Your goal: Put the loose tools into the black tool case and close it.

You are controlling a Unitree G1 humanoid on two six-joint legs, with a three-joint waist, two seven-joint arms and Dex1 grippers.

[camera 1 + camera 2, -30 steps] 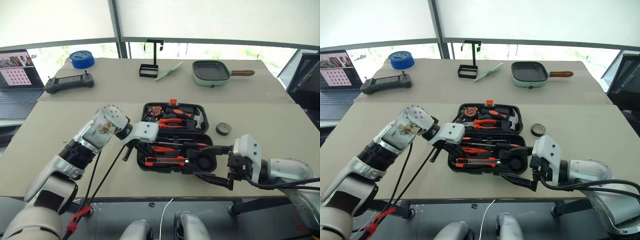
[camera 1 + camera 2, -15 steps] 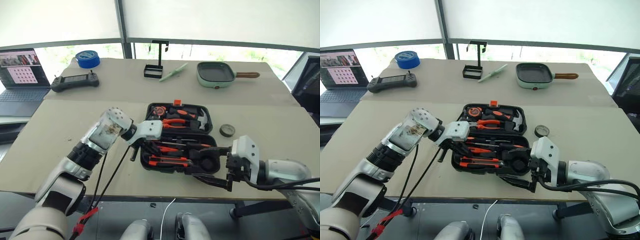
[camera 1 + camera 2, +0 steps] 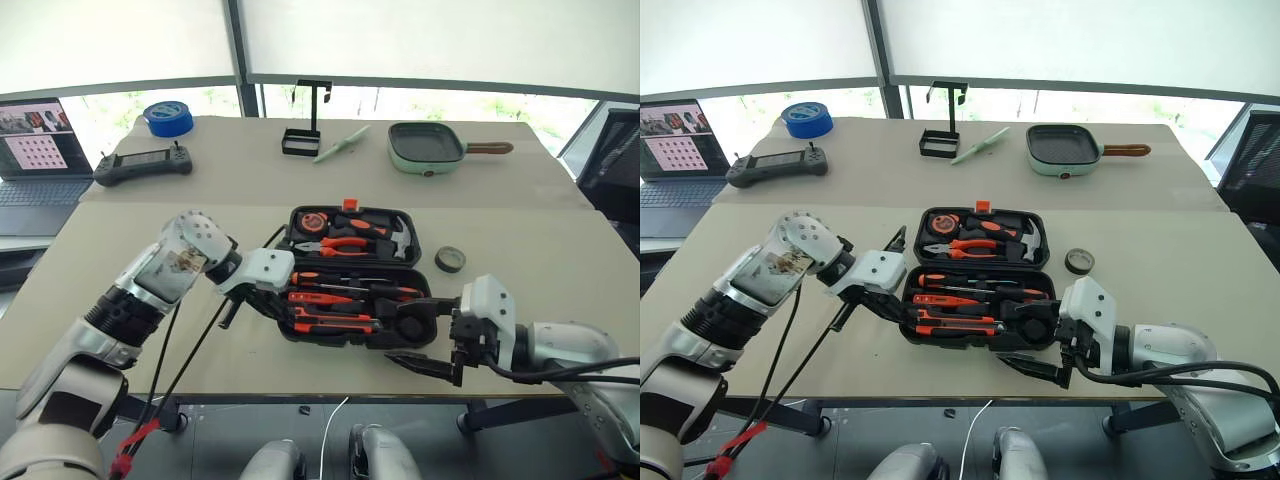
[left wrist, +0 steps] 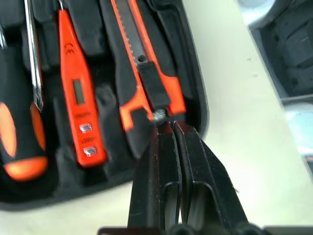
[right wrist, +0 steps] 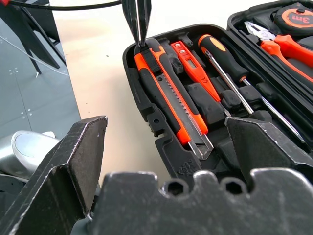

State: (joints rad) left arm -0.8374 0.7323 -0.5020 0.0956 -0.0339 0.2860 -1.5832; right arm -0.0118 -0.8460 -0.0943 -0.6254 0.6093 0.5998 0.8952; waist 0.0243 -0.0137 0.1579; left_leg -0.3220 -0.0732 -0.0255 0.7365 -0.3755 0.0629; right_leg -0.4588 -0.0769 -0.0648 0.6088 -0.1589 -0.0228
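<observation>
We take this for a robot test lab or office workroom. Two plain beige tables [image 3: 120,250] fill the middle of the frame beneath a band of windows with white blinds [image 3: 420,40] along the top. At the upper left we see an open laptop [image 3: 35,150] showing a grid of images, beside a black handheld controller [image 3: 142,165] and a blue tape roll [image 3: 167,118].

The black tool case [image 3: 352,322] looks matt moulded plastic; the screwdriver [image 5: 247,93] shaft is glossy metal.
</observation>
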